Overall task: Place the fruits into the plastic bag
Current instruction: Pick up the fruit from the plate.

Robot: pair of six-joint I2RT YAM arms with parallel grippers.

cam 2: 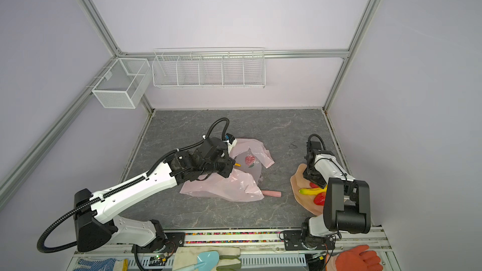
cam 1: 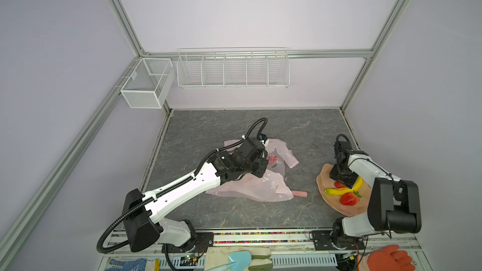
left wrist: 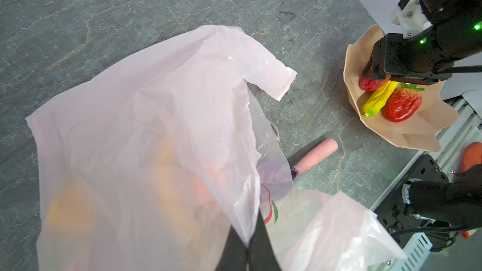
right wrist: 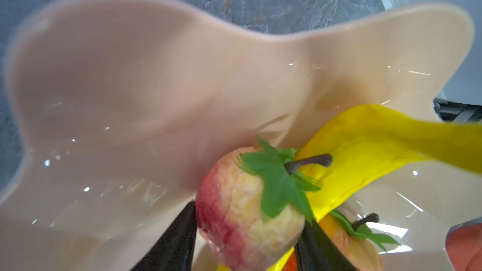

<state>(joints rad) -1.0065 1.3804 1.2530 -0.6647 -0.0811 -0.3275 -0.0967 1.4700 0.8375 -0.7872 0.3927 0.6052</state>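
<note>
The pale-pink plastic bag [cam 1: 260, 189] [cam 2: 229, 189] lies crumpled at mid-table. My left gripper [left wrist: 250, 241] is shut on its rim, lifting one layer of the film [left wrist: 146, 126]. Blurred orange and red shapes [left wrist: 67, 209] show through that film. On the tan plate [cam 1: 326, 178] at the right lie two yellow bananas [cam 1: 337, 191] [cam 1: 357, 183] and a red strawberry [cam 1: 349, 198]. My right gripper [cam 1: 341, 179] [right wrist: 249, 213] is down in the plate, and both its fingers touch the sides of a second strawberry [right wrist: 234, 204] [left wrist: 370, 84].
A purple scoop with a pink handle [cam 1: 300, 193] [left wrist: 317, 153] lies between bag and plate, its head under the bag. White wire baskets [cam 1: 232, 71] hang on the back wall. Gloves, including an orange-red one [cam 1: 386, 259], and a blue trowel [cam 1: 237, 258] lie along the front rail.
</note>
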